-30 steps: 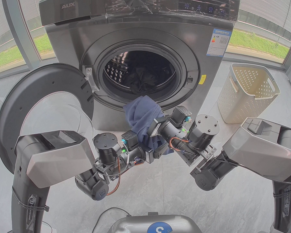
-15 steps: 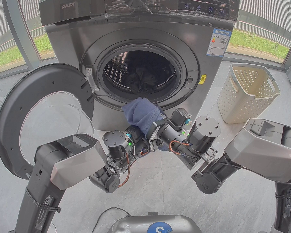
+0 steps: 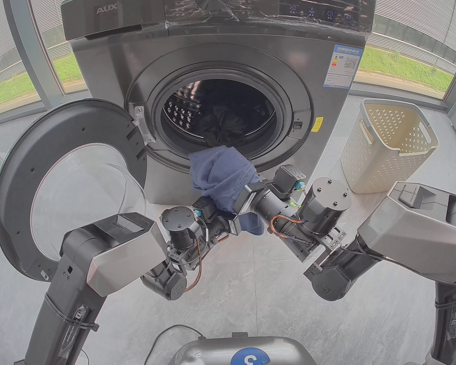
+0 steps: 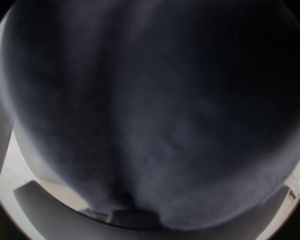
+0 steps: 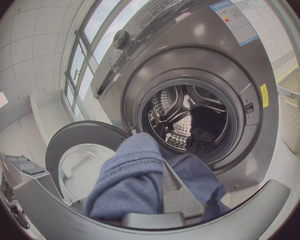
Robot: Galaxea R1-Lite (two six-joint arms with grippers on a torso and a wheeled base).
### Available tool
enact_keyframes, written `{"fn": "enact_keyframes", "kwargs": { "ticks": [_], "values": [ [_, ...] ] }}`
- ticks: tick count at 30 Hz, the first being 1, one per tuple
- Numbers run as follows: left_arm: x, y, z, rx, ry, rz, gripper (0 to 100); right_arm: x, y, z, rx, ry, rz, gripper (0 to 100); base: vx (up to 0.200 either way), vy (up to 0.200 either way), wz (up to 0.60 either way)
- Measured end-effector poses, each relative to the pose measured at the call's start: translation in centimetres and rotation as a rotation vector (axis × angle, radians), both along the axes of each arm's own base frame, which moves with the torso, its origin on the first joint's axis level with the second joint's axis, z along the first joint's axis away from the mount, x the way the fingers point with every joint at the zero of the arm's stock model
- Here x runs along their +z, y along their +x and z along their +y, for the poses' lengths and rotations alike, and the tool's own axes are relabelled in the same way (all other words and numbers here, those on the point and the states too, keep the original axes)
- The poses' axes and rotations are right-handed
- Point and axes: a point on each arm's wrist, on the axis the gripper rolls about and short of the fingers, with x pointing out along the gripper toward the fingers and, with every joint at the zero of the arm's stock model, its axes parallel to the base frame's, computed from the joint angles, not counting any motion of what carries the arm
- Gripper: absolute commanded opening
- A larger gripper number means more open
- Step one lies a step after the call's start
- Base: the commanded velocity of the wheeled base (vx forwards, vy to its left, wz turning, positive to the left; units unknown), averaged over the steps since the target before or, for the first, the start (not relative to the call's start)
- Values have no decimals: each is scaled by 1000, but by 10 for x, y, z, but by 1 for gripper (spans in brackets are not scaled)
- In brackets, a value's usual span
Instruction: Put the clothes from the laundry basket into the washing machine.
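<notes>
Blue garment held just before the lower rim of the washing machine opening. Right jaws grip the garment; left jaws buried in cloth, state cannot be told.

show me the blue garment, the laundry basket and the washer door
blue garment [image 3: 220, 176], head view, middle of the bunched cloth
laundry basket [image 3: 365, 163], head view, outer side wall
washer door [image 3: 45, 128], head view, dark outer ring
</notes>
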Motion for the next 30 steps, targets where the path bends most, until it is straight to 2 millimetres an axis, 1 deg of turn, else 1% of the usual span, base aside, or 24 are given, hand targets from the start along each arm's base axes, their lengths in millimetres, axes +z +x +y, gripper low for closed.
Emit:
{"fn": "enact_keyframes", "kwargs": {
  "ticks": [4, 7, 10, 16, 24, 30],
  "values": [
    [5, 1, 7, 17, -4, 0, 0, 2, 8, -11, -32, 3, -4, 0, 0, 0, 0],
    [14, -1, 13, 31, -7, 1, 0, 2, 17, -22, -73, 10, -1, 0, 0, 0, 0],
    [24, -7, 17, 34, -11, 5, 0, 0, 26, -35, -120, 14, 8, 0, 0, 0, 0],
    [49, -25, 28, 33, -15, 13, 0, -9, 36, -47, -164, 3, 31, 0, 0, 0, 0],
    [81, -45, 40, 27, -36, -1, 0, -23, 36, -45, -164, -24, 60, 0, 0, 0, 0],
    [93, -51, 42, 26, -46, -21, 0, -26, 32, -40, -150, -35, 65, 0, 0, 0, 0]
  ]
}}
